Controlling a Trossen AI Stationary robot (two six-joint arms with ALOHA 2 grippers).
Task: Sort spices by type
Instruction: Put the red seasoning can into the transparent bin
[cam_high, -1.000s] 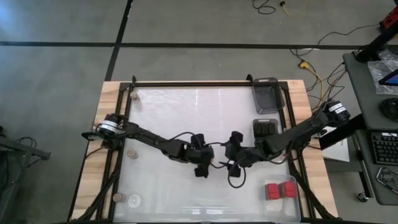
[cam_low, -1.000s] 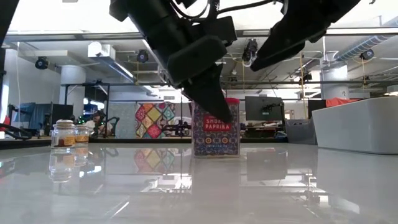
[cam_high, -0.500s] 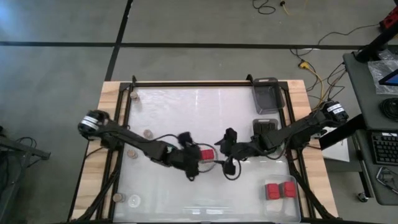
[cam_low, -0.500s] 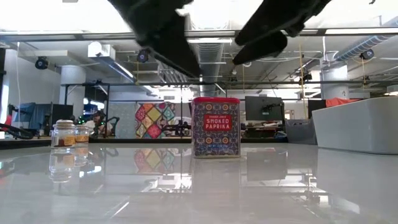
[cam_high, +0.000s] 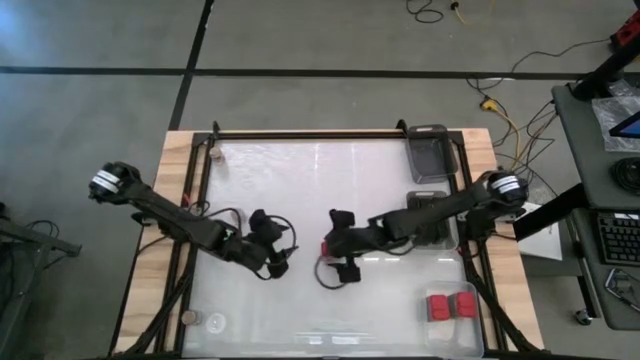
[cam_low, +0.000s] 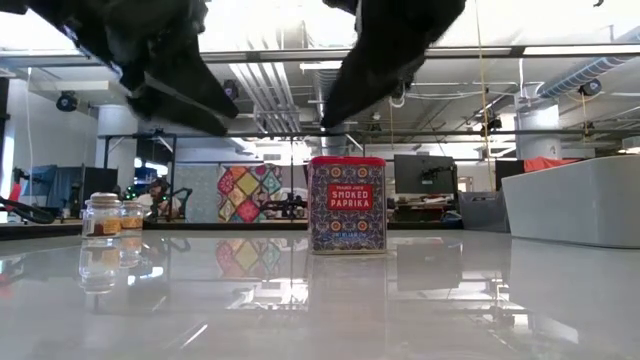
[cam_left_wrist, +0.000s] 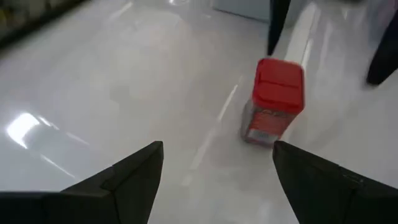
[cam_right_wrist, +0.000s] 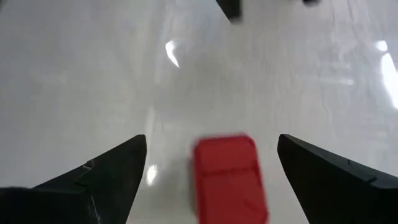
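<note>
glossy white table (cam_high: 300, 180), mid-surface: red paprika tin (cam_left_wrist: 273, 99) upright, just released by left gripper (cam_left_wrist: 214, 180), now withdrawn with fingers apart; right gripper (cam_right_wrist: 208, 180) spread above it, ready to collect.

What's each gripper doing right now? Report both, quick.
Left gripper: open, holding nothing.
Right gripper: open, holding nothing, above the red-lidded paprika tin.

1. Smoked paprika tin (cam_high: 326, 249) all but hidden under the right gripper (cam_high: 340, 262) from above
2. Same tin blurred in the right wrist view, its lower end cut off
3. Small jars (cam_high: 201, 321) by the table's near-left corner too small to identify
</note>
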